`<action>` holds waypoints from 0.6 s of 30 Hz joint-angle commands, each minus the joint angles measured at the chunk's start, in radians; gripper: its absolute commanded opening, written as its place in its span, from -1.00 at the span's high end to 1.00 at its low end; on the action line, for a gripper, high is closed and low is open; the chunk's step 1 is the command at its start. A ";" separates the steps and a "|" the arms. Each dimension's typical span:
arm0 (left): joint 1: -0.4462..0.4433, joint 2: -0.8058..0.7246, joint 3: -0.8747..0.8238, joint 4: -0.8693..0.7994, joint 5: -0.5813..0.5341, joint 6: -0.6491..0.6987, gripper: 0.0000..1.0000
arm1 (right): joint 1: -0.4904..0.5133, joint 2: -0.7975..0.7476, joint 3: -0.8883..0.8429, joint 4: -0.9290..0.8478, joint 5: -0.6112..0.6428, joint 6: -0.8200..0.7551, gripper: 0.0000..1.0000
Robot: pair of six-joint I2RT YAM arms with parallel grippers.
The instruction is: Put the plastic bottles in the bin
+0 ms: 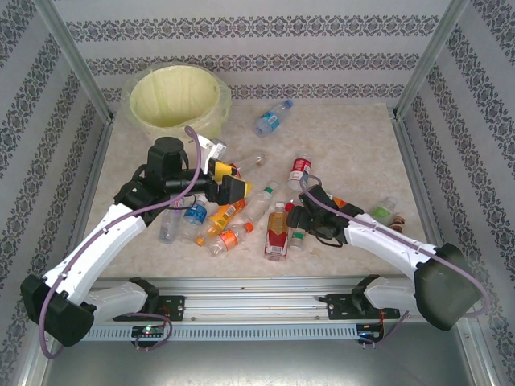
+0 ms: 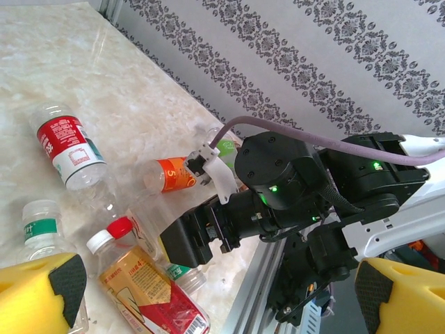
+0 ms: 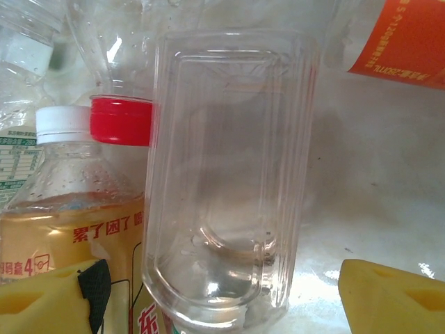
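Top external view gives the overall layout: the bin (image 1: 211, 87) stands at the far left corner of the table (image 1: 354, 137). The plastic bottles (image 1: 229, 221) lie on their sides, most of them in a cluster at mid-table between my two arms, well apart from the bin. One blue-label bottle (image 1: 272, 121) lies alone near the bin's right side, and a green-label bottle (image 1: 385, 213) lies just beyond my right forearm. My left gripper (image 1: 232, 178) hangs over the far side of the cluster, jaws spread wide with nothing between them. My right gripper (image 1: 291, 219) sits low at the right edge of the cluster, beside an amber bottle (image 1: 276, 233); from above, its black body hides the fingers. Right wrist view supplies that detail: the yellow fingers (image 3: 49, 303) stand apart on either side of a clear bottle (image 3: 229, 174), with a gap at each side, so no clamp is made. The amber bottle, white-capped, lies just left of the clear one, with a red cap (image 3: 122, 120) just beside its own cap. Left wrist view looks across at my right arm's wrist housing (image 2: 278, 188), which covers part of the cluster. A red-label bottle (image 2: 69, 149) and an orange-label bottle (image 2: 170, 174) lie on the table beyond it.
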 commanded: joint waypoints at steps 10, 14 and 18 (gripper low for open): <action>-0.016 0.011 0.007 -0.002 -0.010 0.012 -1.00 | 0.012 0.117 0.080 -0.030 0.064 -0.001 -0.69; -0.016 0.015 0.009 -0.012 -0.012 0.017 -1.00 | 0.018 0.155 0.130 -0.111 0.117 -0.002 -0.68; -0.018 0.017 0.011 -0.015 -0.015 0.019 -1.00 | 0.021 0.158 0.131 -0.137 0.126 -0.003 -0.66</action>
